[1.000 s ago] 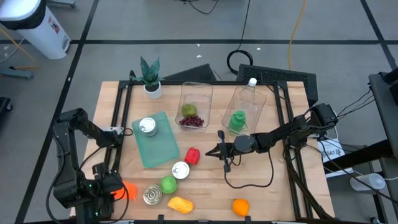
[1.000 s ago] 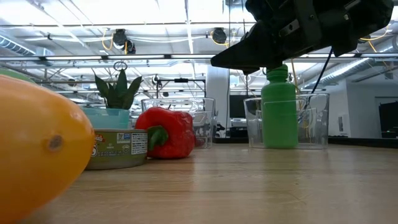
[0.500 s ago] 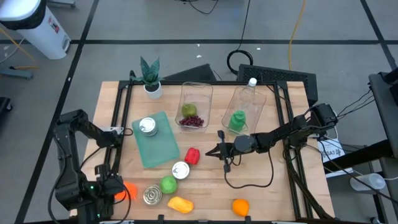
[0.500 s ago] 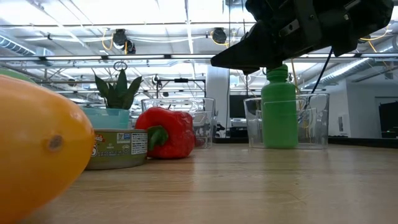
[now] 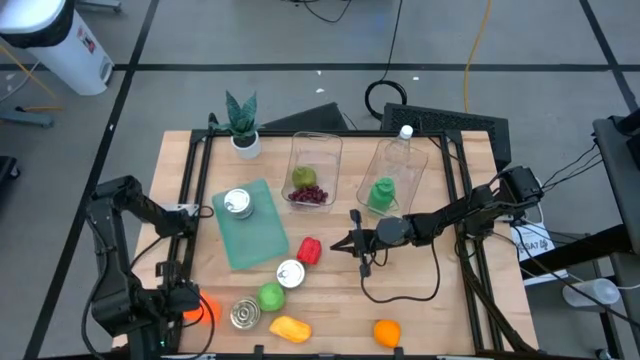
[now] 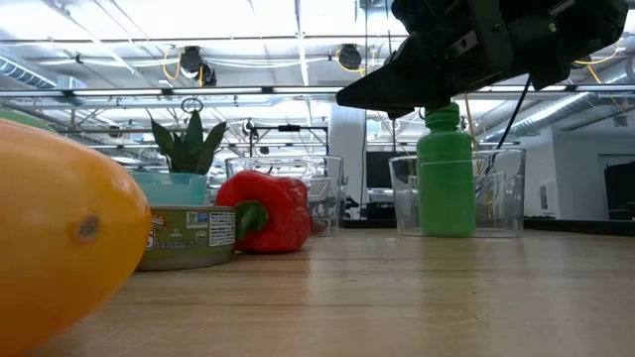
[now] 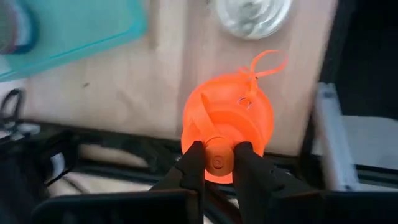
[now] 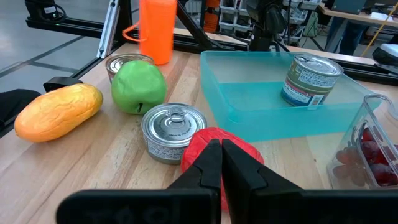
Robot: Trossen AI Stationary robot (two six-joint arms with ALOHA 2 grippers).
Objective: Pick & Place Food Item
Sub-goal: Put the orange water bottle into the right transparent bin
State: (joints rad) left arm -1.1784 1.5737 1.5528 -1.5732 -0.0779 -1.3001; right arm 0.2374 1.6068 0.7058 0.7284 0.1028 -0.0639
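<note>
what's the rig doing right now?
The left end effector is at the table's front-left corner, shut on the cap knob of an upright orange bottle. The right end effector is shut and empty, hovering mid-table just beside the red pepper. The cans, green apple, mango and orange sit loose on the table, untouched; one can stands in the teal tray.
</note>
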